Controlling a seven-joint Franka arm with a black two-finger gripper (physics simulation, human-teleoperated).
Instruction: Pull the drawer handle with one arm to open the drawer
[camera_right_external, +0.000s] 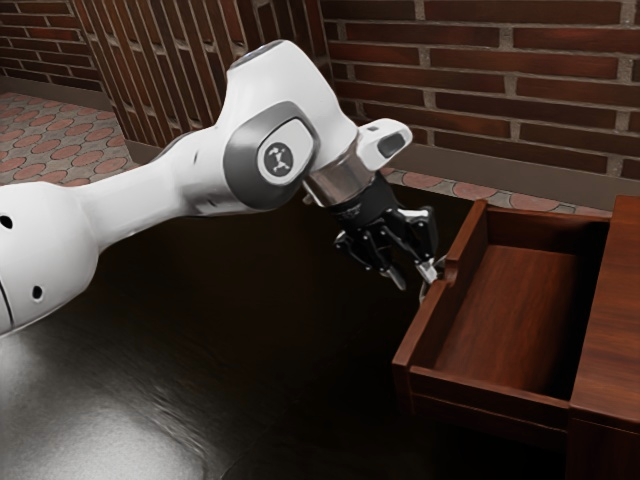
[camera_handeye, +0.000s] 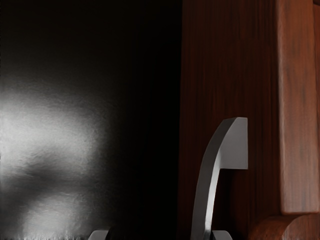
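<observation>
Closest to me is the dark shiny table (camera_right_external: 200, 400), and the big white arm (camera_right_external: 150, 200) reaches across it from the exterior view's left. At its end is the black gripper (camera_right_external: 414, 275), right up at the front of the drawer (camera_right_external: 510, 310). Its fingers (camera_right_external: 429, 245) look spread apart, with the small grey handle (camera_right_external: 430, 280) sitting between them, not squeezed from both sides. From the hand's own camera the handle (camera_handeye: 215, 165) curves down close to one finger, and there is a wide gap to the other. The drawer stands a long way out of the brown cabinet (camera_right_external: 610, 330), and I can see its bare wooden floor, so I think the job is nearly done. Behind it all is a red brick wall (camera_right_external: 480, 80). What could go wrong? The handle is only hooked, so a pull that goes a bit sideways could let it slip out. Or, if the arm tugs too far, the drawer might come right out of the cabinet and tip.
</observation>
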